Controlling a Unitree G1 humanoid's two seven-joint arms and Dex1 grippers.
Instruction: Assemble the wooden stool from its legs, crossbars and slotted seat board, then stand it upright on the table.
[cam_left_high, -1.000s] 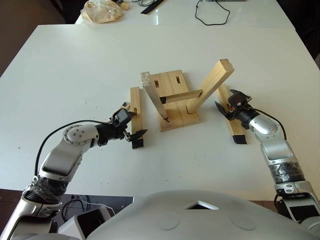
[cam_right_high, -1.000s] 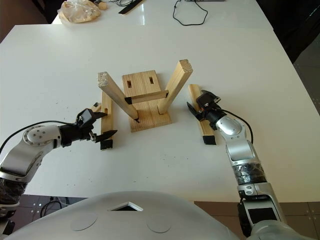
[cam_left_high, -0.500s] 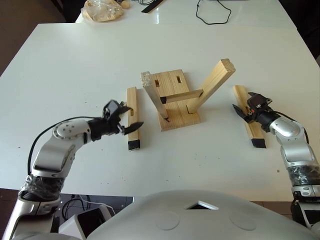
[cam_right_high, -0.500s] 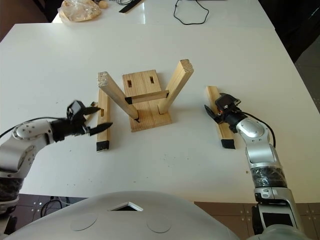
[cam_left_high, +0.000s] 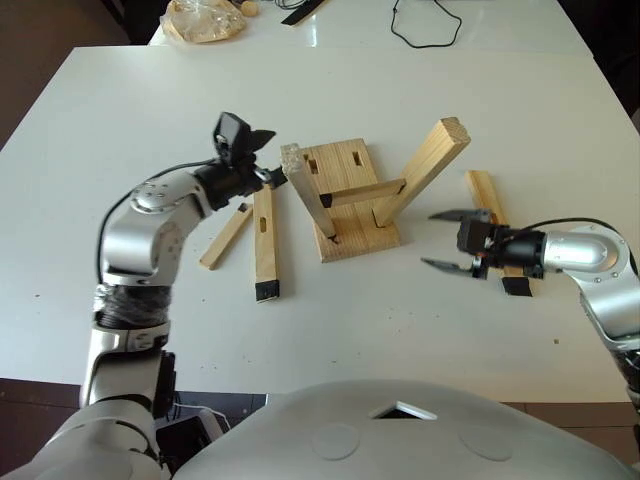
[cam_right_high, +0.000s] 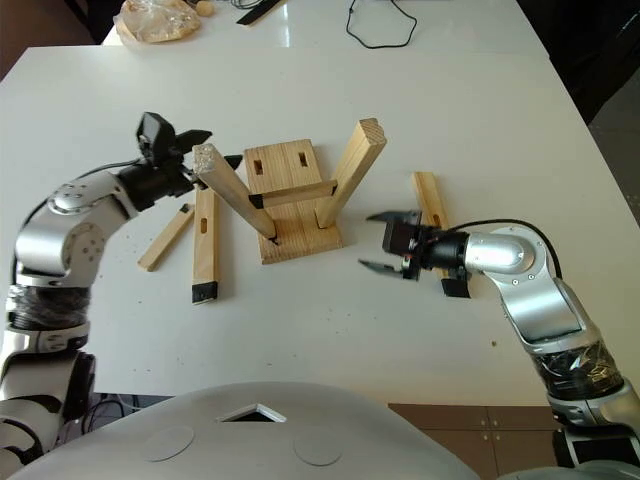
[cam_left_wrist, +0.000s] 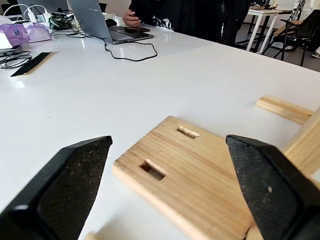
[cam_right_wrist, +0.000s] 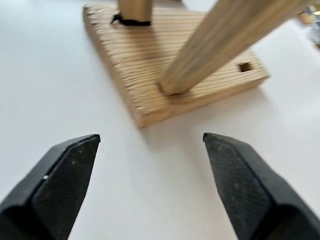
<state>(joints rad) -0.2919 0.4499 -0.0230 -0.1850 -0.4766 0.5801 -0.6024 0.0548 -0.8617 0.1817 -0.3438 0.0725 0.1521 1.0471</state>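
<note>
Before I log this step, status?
Left pincer, right pincer open, empty. Board flat, two legs and crossbar fitted. Two loose legs, loose crossbar beside it.

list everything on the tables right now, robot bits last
white rectangular table: 1, white, under everything near
pale wooden slotted seat board: 1, light wood, flat at the table's middle
standing wooden legs: 2, light wood, tilted outward from the board's near end
short wooden crossbar: 1, light wood, bridging the standing legs
loose wooden legs: 2, light wood with black ends, flat, one on each side of the board
thin wooden stick: 1, light wood, flat, left of the left loose leg
clear plastic bag: 1, tan contents, far table
black cable: 1, black, far table
left gripper: 1, black, jaws open, by the left standing leg's top
right gripper: 1, black, jaws open, right of the board
</note>
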